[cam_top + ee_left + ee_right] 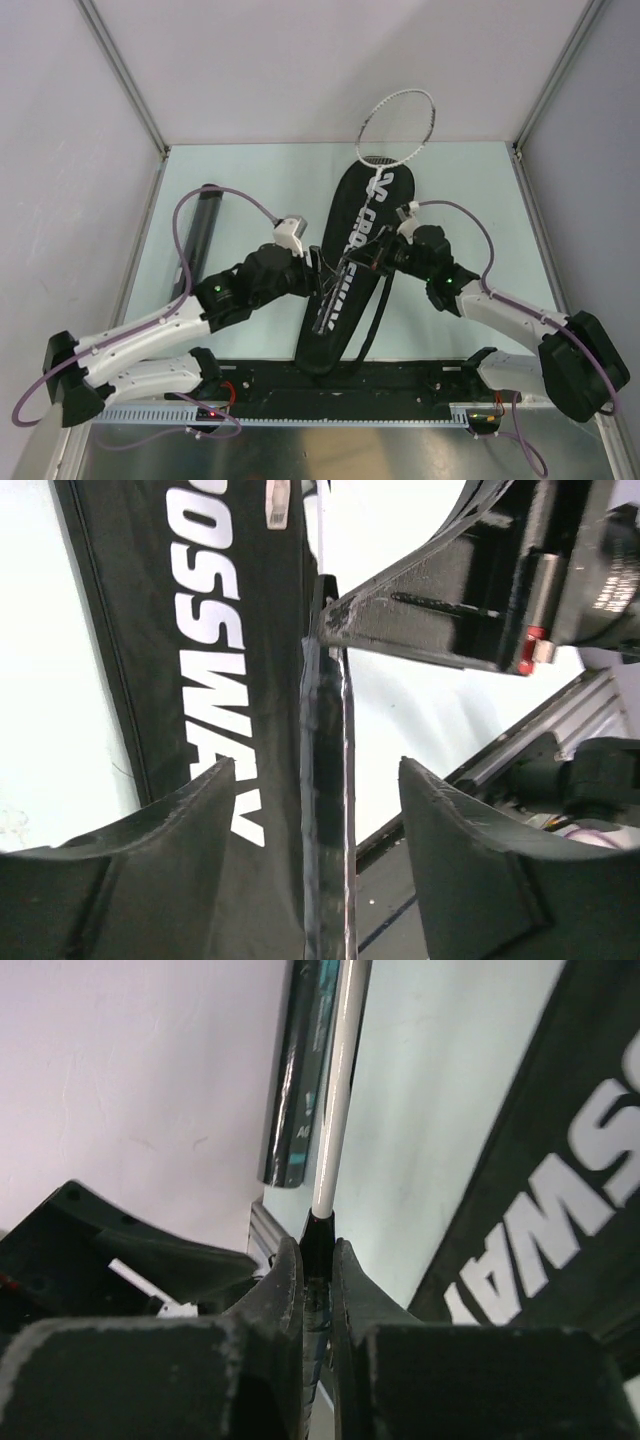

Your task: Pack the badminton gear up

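A silver-framed racket slants over the long black "CROSSWAY" racket bag, its head up by the back wall. My right gripper is shut on the top of its black handle, where the white shaft begins. My left gripper stands open around the lower handle, with a gap on both sides. The right gripper shows just above it, and the bag lies underneath. A black cylindrical tube lies at the left wall, also seen as the tube beyond the shaft.
The bag's black strap loops off its right side. A slotted metal rail runs along the near edge between the arm bases. Grey walls close in the table on three sides.
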